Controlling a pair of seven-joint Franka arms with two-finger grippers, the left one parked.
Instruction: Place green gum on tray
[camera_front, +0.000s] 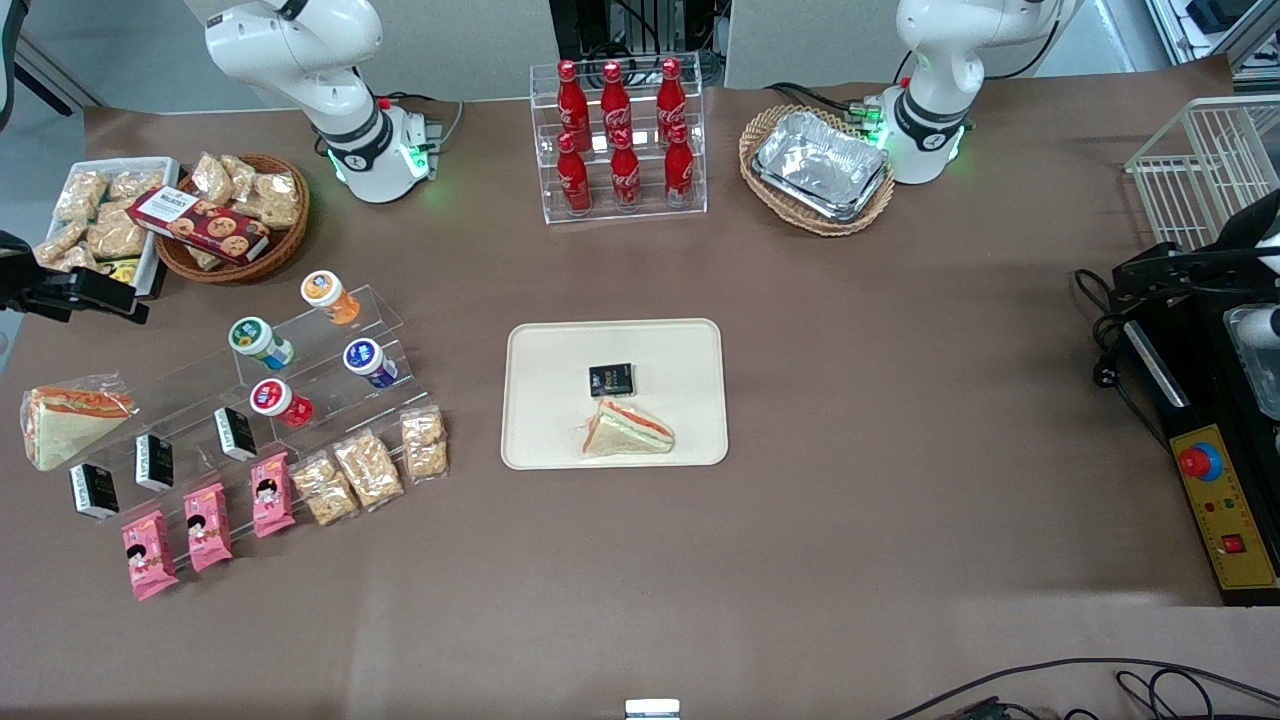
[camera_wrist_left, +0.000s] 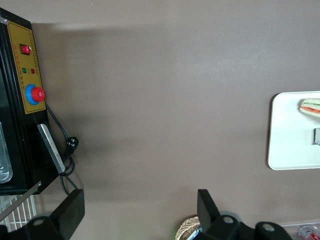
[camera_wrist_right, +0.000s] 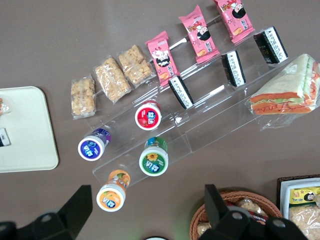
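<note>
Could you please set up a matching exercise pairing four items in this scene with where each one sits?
Items:
1. green gum
2. tray
3. small black packet
4. end effector

Places:
A. on the tray, beside a wrapped sandwich
B. hovering open above the clear stand
C. mid-table, nearer the front camera than the cola bottles
D. on the clear stand's step

Pairs: 1-D, 2-C, 3-A, 4-B

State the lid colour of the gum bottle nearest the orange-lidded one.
Green, clearest in right wrist view.
</note>
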